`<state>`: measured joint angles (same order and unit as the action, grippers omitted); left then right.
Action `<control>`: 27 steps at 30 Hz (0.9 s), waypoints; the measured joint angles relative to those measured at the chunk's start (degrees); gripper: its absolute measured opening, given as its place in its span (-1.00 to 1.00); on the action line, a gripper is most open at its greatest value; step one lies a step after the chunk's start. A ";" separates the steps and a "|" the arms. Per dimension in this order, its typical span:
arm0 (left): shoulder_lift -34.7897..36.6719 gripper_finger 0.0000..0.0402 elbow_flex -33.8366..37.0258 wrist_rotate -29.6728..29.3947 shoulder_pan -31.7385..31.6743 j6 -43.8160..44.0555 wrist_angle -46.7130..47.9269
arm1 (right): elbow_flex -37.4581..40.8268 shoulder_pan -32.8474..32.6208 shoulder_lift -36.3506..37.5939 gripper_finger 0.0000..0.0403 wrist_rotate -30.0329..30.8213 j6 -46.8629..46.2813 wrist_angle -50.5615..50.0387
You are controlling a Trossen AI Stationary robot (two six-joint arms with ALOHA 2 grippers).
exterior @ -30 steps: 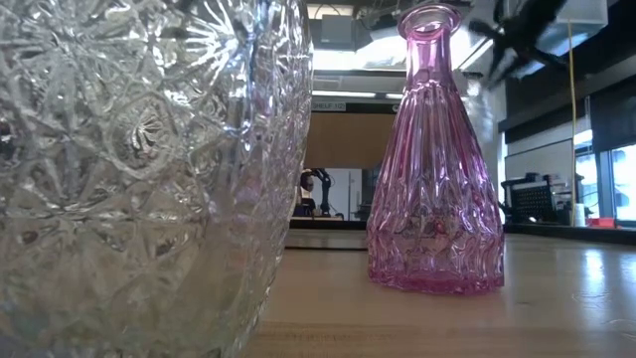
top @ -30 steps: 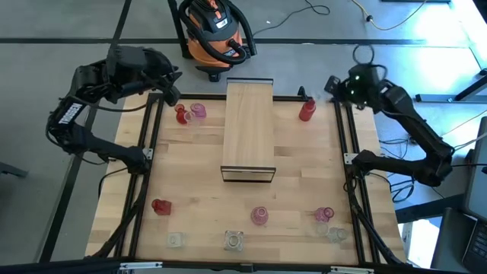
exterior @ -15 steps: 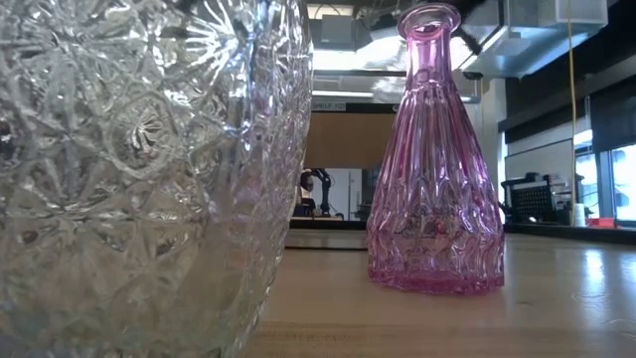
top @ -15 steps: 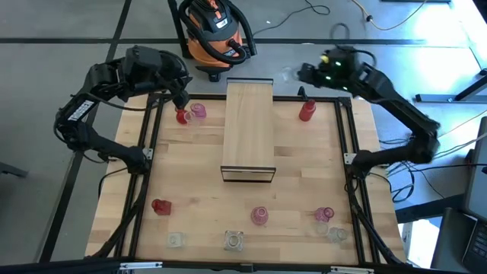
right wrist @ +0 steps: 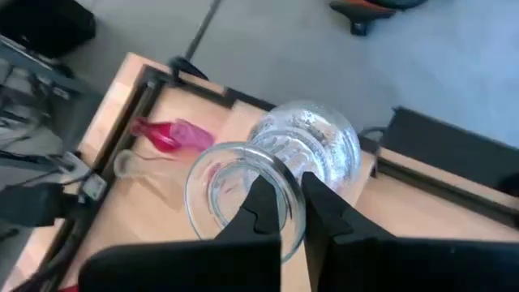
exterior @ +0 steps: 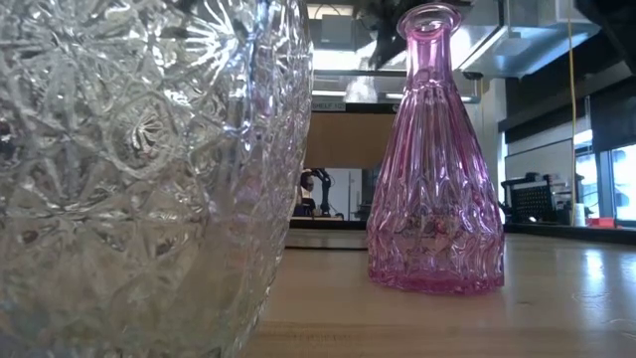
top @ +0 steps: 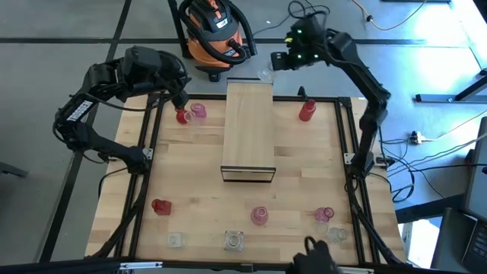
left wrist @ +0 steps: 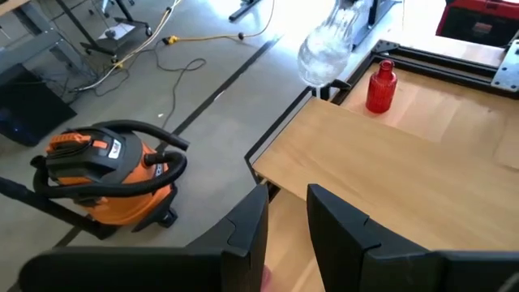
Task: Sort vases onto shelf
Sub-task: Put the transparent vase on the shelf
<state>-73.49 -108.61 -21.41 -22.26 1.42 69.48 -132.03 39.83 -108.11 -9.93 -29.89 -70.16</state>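
Light-wood shelf [top: 249, 125] lying lengthwise mid-table, bare on top. Clear ribbed vase [right wrist: 280, 166] pinched at the rim, lifted just beyond its far end. Red [top: 181, 116], pink and clear vases left, red bottle [top: 306, 111] right, others along the near edge.

Shelf [top: 249, 129] at table [top: 190, 190] centre, lengthwise — three vases [top: 190, 113] left of far end, one vase [top: 307, 111] right; more vases [top: 259, 216] along near edge — vacuum [top: 213, 30] behind table.

Two dark, jointed arms, the left arm [top: 91, 99] bearing a white label strip.
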 joint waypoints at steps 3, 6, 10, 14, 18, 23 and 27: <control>0.00 -0.60 0.01 -0.15 0.00 -0.03 1.10 | 3.37 1.86 -0.67 -0.99 -5.71 -0.22 -1.17; 0.00 -0.60 0.02 -0.30 0.00 -0.01 2.10 | 3.90 1.85 -1.56 -0.99 -4.78 0.53 -3.35; 0.00 -0.60 -0.01 -0.47 0.00 -0.03 2.02 | 3.76 1.22 -1.87 -0.99 -4.28 1.57 -3.52; 0.00 -0.60 0.02 -1.25 0.00 -0.05 1.89 | 3.50 1.01 -1.67 -0.99 -4.18 1.84 -3.55; 0.00 -0.60 0.00 -1.70 0.00 -0.06 1.85 | 3.52 1.01 -1.69 -0.99 -3.83 2.32 -3.59; 0.00 -0.60 0.00 -1.98 -0.01 -0.08 1.83 | 3.52 1.01 -1.69 -0.99 -3.18 3.21 -3.66; 0.00 -0.60 0.01 -1.96 0.00 -0.10 1.72 | 3.52 0.57 -2.75 -0.99 -3.87 3.36 -4.22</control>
<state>-73.49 -108.61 -23.38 -22.26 1.32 71.20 -128.51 40.40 -110.86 -13.80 -26.53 -74.38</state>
